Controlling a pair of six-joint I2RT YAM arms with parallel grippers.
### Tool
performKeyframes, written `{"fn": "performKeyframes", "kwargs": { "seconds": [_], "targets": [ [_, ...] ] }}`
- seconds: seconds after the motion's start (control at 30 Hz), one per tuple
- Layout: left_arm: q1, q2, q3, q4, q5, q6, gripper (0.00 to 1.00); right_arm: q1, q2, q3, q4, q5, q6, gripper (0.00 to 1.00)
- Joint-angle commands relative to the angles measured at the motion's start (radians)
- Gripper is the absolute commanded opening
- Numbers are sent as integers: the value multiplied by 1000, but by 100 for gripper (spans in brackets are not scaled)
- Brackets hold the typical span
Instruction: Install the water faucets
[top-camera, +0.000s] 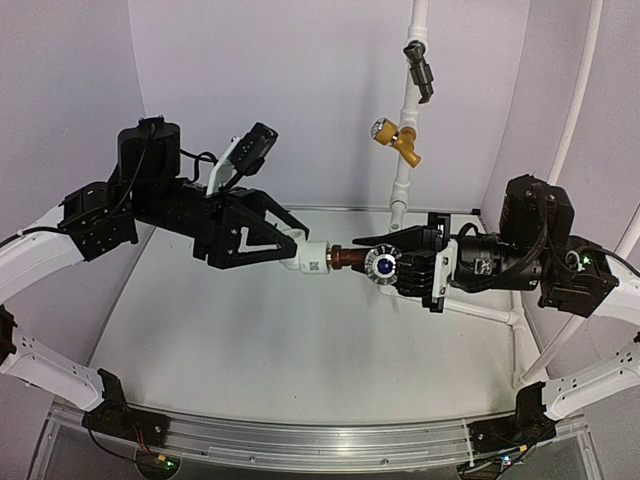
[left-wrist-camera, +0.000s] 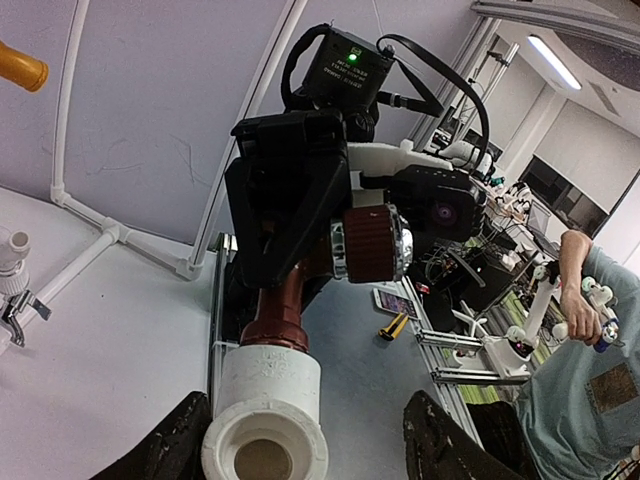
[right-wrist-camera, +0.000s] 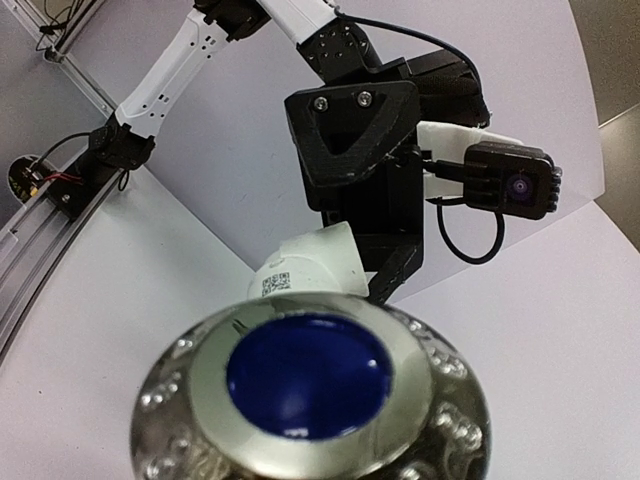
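The water faucet (top-camera: 352, 258), a reddish-brown tap whose round knob (top-camera: 381, 264) has a blue centre, hangs in mid-air over the table's middle. Its stem sits in a white elbow fitting (top-camera: 315, 262). My left gripper (top-camera: 297, 248) is open around the elbow from the left. My right gripper (top-camera: 388, 262) is shut on the tap body from the right. The left wrist view shows the elbow's open end (left-wrist-camera: 265, 410) between my fingers (left-wrist-camera: 170, 450), with the tap (left-wrist-camera: 280, 305) above it. The right wrist view is filled by the knob (right-wrist-camera: 310, 375), which hides my fingers; the elbow (right-wrist-camera: 310, 262) shows behind it.
A white pipe frame (top-camera: 403, 175) stands at the back carrying a yellow-brass valve (top-camera: 395, 135) and a dark grey valve (top-camera: 422, 70). More pipe (top-camera: 490, 312) lies on the table at the right. A metal rail (top-camera: 300, 440) runs along the near edge.
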Motion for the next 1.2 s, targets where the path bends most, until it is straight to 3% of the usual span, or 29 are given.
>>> {"fn": "performKeyframes", "kwargs": {
  "seconds": [0.0,1.17],
  "targets": [
    [-2,-28,36,-4,26,13,65,1,-4,49,40,33,10,0],
    [-19,-58,35,-43,122,34,67,1,-6,39,7,78,-29,0]
  ]
}}
